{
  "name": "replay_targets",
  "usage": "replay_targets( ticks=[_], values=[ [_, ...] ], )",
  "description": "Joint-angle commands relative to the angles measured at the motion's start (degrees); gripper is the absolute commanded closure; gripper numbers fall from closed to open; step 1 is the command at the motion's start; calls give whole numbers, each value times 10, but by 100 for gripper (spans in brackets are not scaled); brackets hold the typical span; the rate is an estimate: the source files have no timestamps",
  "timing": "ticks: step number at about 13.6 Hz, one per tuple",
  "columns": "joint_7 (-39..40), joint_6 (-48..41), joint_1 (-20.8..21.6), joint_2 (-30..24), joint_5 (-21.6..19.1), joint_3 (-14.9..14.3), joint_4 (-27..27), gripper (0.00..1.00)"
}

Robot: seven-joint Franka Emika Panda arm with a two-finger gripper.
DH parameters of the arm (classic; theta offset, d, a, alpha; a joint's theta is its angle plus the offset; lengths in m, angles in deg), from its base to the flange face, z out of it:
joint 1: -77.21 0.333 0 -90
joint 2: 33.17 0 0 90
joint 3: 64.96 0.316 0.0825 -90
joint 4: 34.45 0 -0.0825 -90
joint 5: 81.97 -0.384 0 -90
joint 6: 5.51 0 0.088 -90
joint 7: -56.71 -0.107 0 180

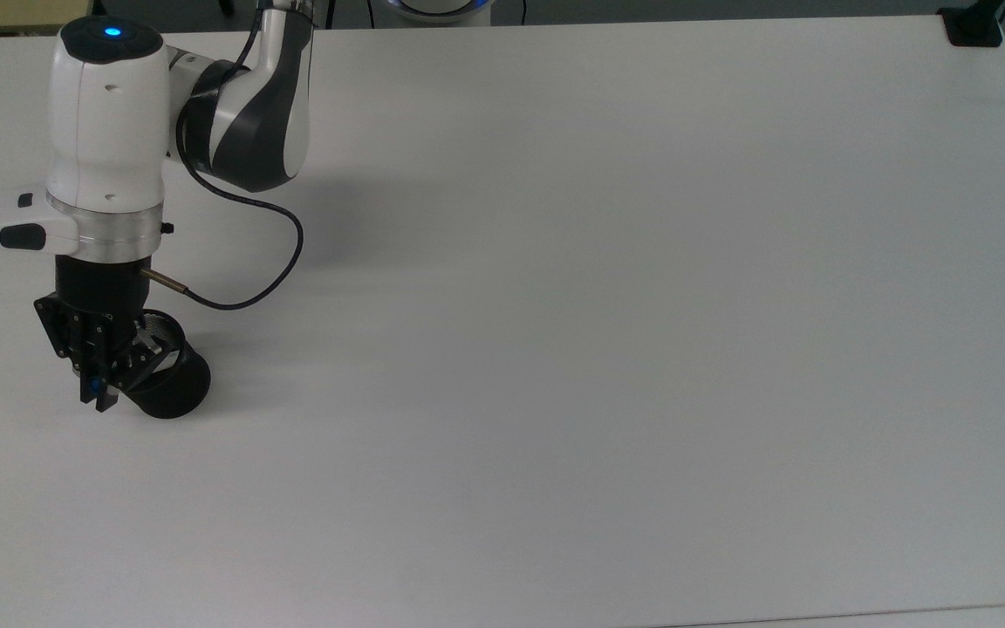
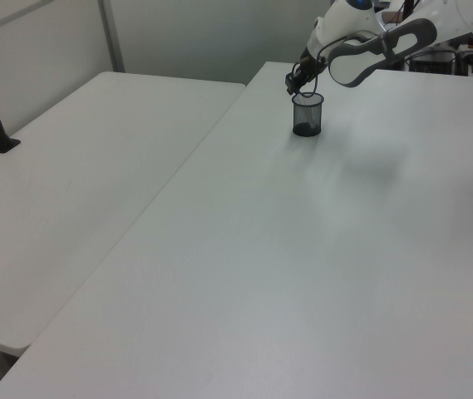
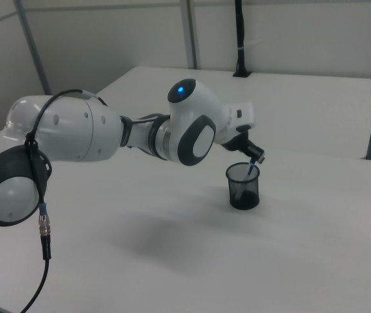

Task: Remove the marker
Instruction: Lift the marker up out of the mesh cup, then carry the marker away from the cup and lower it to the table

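The gripper (image 1: 98,391) is clenched on the blue top end of the marker (image 3: 253,167), directly above the rim of the black mesh cup (image 1: 173,390). The marker leans in the cup, its lower part inside and its blue top end projecting above the rim between the fingers. The cup stands upright on the white table (image 1: 607,305), near the top view's left edge. In the left view the gripper (image 2: 293,83) sits over the cup (image 2: 307,115) at the far end of the table. A black cable (image 1: 276,262) loops from the wrist over the tabletop. A second white table (image 2: 78,199) adjoins on the left view's left.
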State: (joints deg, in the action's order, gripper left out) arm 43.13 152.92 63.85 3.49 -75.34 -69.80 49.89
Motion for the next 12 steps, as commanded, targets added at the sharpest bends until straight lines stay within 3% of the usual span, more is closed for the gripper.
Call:
replay_targets(
  ticks=[1, 5, 9, 12],
  values=[
    [-1, 0, 2, -48, 14, -3, 0, 100],
    [93, -84, 5, -120, 9, -1, 7, 99],
    [103, -171, 31, -121, 7, 16, 6, 99],
    [113, -202, 48, -113, 1, 52, 9, 99]
  ],
)
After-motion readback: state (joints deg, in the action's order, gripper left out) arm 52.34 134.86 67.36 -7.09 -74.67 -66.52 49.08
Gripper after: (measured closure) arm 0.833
